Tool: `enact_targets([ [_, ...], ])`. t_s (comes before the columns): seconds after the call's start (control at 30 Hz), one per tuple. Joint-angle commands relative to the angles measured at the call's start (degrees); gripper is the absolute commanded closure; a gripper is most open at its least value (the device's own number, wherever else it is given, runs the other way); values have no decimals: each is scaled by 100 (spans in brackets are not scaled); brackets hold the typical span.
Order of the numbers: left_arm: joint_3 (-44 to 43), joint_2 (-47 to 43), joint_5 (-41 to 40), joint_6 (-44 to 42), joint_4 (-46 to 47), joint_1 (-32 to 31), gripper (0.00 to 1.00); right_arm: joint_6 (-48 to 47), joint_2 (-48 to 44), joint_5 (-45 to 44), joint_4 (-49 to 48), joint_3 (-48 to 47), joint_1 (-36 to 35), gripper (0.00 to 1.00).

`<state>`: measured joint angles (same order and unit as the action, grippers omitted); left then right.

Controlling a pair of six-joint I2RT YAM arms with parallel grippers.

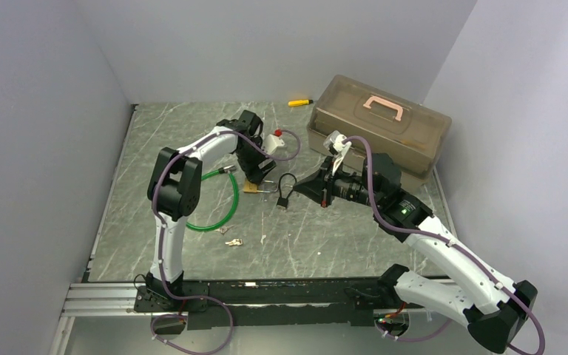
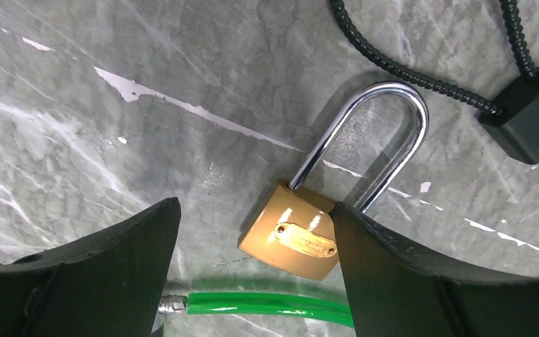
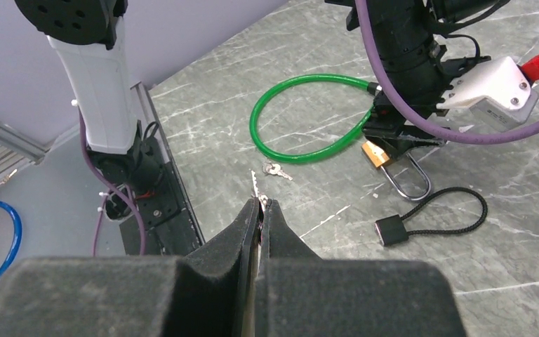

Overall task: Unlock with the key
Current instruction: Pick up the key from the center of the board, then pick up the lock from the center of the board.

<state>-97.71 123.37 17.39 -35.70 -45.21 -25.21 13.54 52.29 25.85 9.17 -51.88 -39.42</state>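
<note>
A small brass padlock [image 2: 295, 239] with a long steel shackle lies flat on the table; it also shows in the top view [image 1: 252, 187] and the right wrist view [image 3: 375, 153]. My left gripper [image 2: 254, 207] is open and straddles its body. The right finger [image 2: 393, 267] touches the body's edge and the left finger stands apart from it. My right gripper [image 3: 261, 203] is shut on the key [image 3: 254, 185], whose thin silvery toothed blade sticks out past the fingertips. In the top view this gripper [image 1: 299, 185] hovers right of the padlock, pointing toward it.
A black cord loop with a small block [image 1: 283, 201] lies between the grippers. A green cable loop [image 1: 225, 207] lies by the padlock. Loose spare keys [image 1: 233, 242] lie nearer the front. A brown toolbox [image 1: 377, 129] stands back right, with a yellow-and-black tool [image 1: 300, 102] just left of it.
</note>
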Motion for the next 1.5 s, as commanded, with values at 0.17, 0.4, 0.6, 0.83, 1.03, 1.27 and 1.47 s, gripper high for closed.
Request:
enact_targets([
  [0.17,365,-652,373,469,-218,29,15,94,-117,57,-328,32,35,100],
  [0.4,172,-1263,757,64,-409,-105,6,20,-167,-42,-226,-53,129,100],
  [0.6,678,-1402,521,-602,419,-530,2,146,-395,99,-323,49,488,100],
  [0.83,1230,-1279,387,-2101,1177,-1058,1,372,-650,627,-284,-134,945,100],
  [1.03,1449,-1160,267,-3015,1523,-1198,2,362,-733,717,-225,-374,998,100],
  [1.27,1734,-964,24,-3643,1623,-1549,2,351,-761,812,-220,-483,1006,100],
  [1.47,1661,-807,67,-3984,1433,-1939,2,300,-671,871,-113,-685,1034,100],
])
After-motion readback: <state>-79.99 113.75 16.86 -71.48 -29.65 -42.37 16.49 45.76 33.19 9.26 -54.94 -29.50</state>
